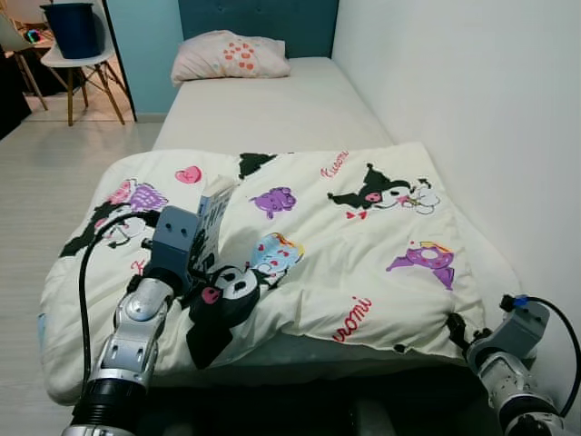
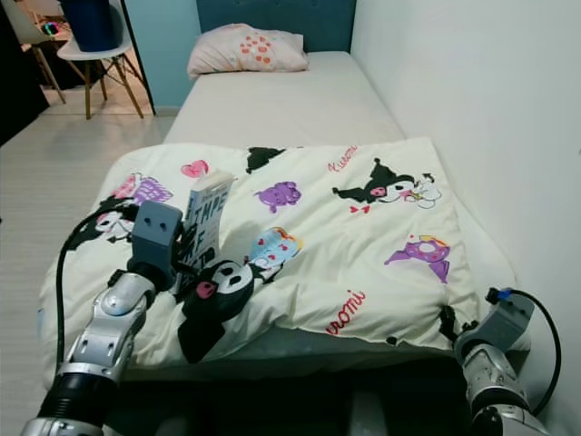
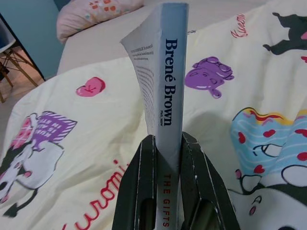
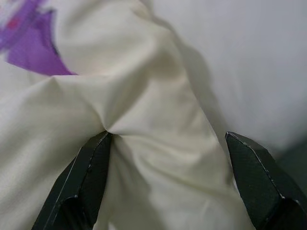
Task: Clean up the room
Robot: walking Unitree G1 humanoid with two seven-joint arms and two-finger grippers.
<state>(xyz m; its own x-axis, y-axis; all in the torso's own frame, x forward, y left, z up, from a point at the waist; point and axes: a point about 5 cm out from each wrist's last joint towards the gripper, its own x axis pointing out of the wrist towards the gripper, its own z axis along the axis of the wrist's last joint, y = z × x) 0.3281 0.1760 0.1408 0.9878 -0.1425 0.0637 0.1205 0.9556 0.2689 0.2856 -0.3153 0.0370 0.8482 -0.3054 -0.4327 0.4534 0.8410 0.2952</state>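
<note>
Book: the book (image 3: pixel 169 96) stands upright above the quilt (image 1: pixel 363 263), near the bed's foot on the robot's left side, its spine facing the wrist camera (the spine reads "Brené Brown").
Left gripper: the left gripper (image 3: pixel 168 163) is clamped on the lower part of the spine, one black finger pressed on each side of the book.
Right gripper: the right gripper (image 4: pixel 168 158) has its fingers spread wide at the quilt's near right corner; one fingertip touches a pucker of the cloth, and nothing is held between them.
Quilt: it lies spread over the lower half of the bed, wrinkled around the left arm and hanging over the foot edge (cartoon prints all over it).
Bed: the mattress (image 1: pixel 281 104) beyond the quilt is bare, with a pillow (image 1: pixel 227 54) at the headboard.
Beyond the bed: a chair (image 1: pixel 86 64) with a dark blue bin (image 1: pixel 74 27) on its seat stands on the floor, well apart from the bed.
Done so far: the book seems lifted off the bedding and is securely in hand.
Left to do: the book has yet to be put away somewhere, and no shelf or desk for it can be made out; the quilt likely needs smoothing or pulling straight, which the open right gripper looks placed to begin.
Progress: early, by my judgement.
</note>
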